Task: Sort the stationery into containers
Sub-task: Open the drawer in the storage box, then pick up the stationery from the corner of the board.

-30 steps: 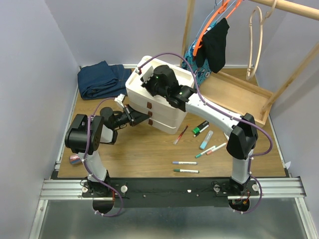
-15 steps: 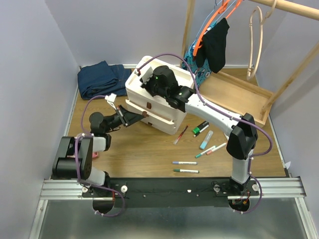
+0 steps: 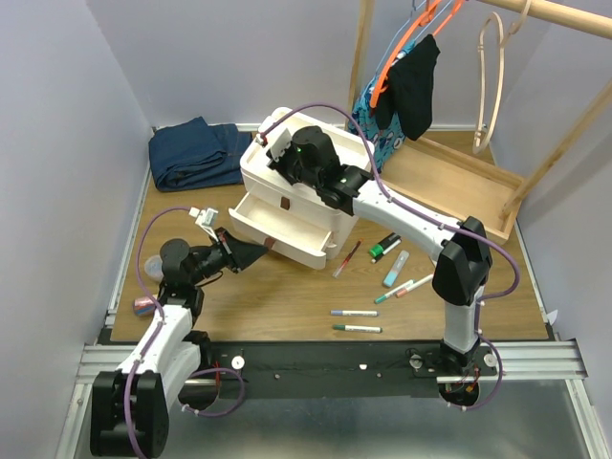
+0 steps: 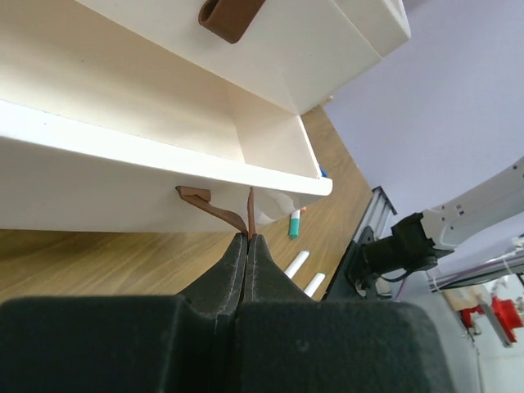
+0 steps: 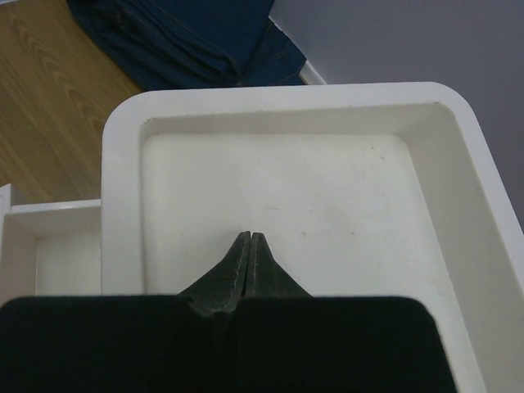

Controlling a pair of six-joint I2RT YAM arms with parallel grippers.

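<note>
Now the middle drawer (image 3: 279, 229) stands well out of the white drawer stack (image 3: 304, 196), where a second ago it sat flush with the others; the left arm has drawn back toward its base and brought the drawer along. The left gripper (image 4: 248, 237) is clamped shut on the drawer handle (image 4: 219, 211) — a thin brown strap pinched right at the fingertips, the drawer's open well lying just beyond and above them. The right gripper (image 5: 248, 239) has its fingers pressed together with nothing between them, tips resting down in the tray-like top (image 5: 426, 196) directly ahead, apparently bracing the stack so the pull does not drag it.

None of the stationery is sorted yet; the red pen (image 3: 346, 259), the black-green marker (image 3: 385, 246) and the white markers (image 3: 355, 313) lie on the table (image 3: 287, 296), well off from the left gripper and nearer the right arm's base. With a compartment open, the likely next step is to keep hold of the handle and pull further — the drawer looks only partly out.
</note>
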